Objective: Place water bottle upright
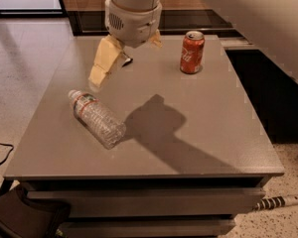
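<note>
The water bottle (96,118) lies on its side on the grey table (213,128), at the left, with its white cap pointing to the far left. It is clear and ribbed with a red-and-white band near the neck. My gripper (125,62) hangs above the table just beyond the bottle, open and empty. Its cream left finger (103,63) reaches down toward the cap end without touching the bottle. The other finger (156,39) is mostly hidden behind the white wrist.
A red soda can (191,52) stands upright at the far right of the table. A small dark object (127,61) lies partly hidden behind my finger. A black bag (25,217) sits on the floor at the front left, and a cable end (278,202) at the front right.
</note>
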Controlling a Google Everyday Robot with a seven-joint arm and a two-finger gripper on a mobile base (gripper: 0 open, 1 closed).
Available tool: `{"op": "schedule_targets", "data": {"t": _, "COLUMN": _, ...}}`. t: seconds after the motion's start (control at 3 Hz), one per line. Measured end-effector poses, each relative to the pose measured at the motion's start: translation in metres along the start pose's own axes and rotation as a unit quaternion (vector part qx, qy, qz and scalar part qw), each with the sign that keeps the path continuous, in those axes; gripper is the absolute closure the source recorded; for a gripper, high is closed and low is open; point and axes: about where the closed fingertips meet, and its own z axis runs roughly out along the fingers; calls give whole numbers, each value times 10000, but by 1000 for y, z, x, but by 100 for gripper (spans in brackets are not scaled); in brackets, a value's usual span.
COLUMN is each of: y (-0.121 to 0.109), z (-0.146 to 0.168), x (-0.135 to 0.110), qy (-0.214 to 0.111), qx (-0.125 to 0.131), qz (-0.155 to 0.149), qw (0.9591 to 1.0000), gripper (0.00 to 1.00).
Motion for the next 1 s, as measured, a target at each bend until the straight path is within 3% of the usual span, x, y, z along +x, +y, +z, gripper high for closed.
{"op": "schedule_targets", "data": {"t": 0.33, "y": 22, "z": 12, "x": -8, "qy": 200, "qx": 68, "qz": 85, "qw": 9997, "gripper": 0}}
{"op": "schedule_targets", "data": {"t": 0.67, "y": 43, "z": 32, "x": -21, "qy": 338, "qx": -43, "qz": 77, "qw": 9994, "gripper": 0}}
{"op": "schedule_targets", "data": {"t": 1.0, "y": 68, "z": 60, "x": -40, "qy": 446, "qx": -320, "qz": -50, "qw": 9985, "gripper": 0}}
